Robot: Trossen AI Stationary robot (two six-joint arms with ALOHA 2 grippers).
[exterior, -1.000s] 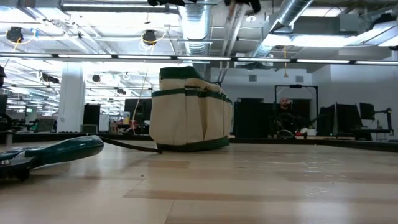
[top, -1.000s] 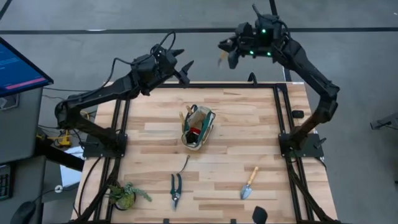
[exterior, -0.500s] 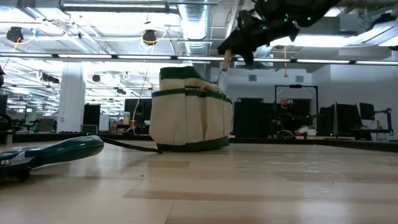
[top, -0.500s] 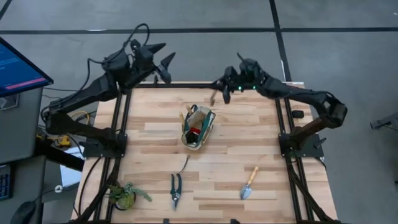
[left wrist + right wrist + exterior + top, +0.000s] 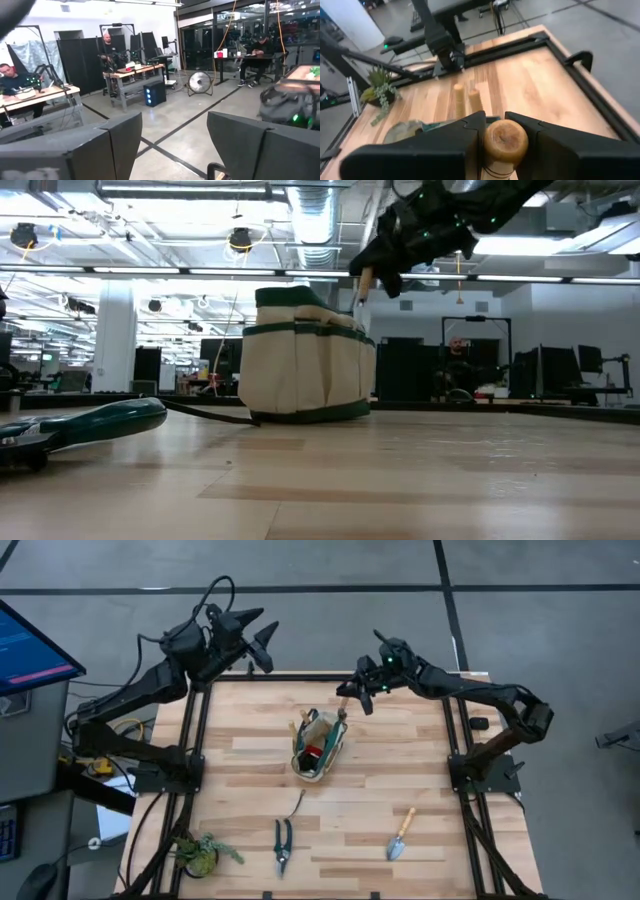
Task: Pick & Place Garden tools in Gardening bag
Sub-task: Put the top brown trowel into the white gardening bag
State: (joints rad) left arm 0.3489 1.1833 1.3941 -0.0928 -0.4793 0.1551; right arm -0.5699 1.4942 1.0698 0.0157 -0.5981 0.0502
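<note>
— Where is the bag?
— The bag [image 5: 319, 746] stands near the middle of the worktop [image 5: 400, 770]. It is cream with dark green trim. Wooden handles and a red piece [image 5: 313, 751] stick up inside it.

— Who has a tool right now?
— The right gripper [image 5: 349, 697] does. Its fingers are squeezed tight on a trowel [image 5: 501, 146], and the round wooden end sits right between them. It hangs in the air, just above the far edge of the bag.

— What tools are lying out on the worktop?
— Shears with dark green handles lie near the front edge. A thin dark strap lies between the shears and the bag. Another trowel with a wooden handle [image 5: 400, 833] lies off to the right of them.

— And the left gripper?
— The left gripper [image 5: 258, 638] is up high, past the back left corner of the worktop. Its fingers are spread apart and hold nothing.

— Anything else?
— A leafy green plant [image 5: 201, 852] sits at the front left corner.
</note>
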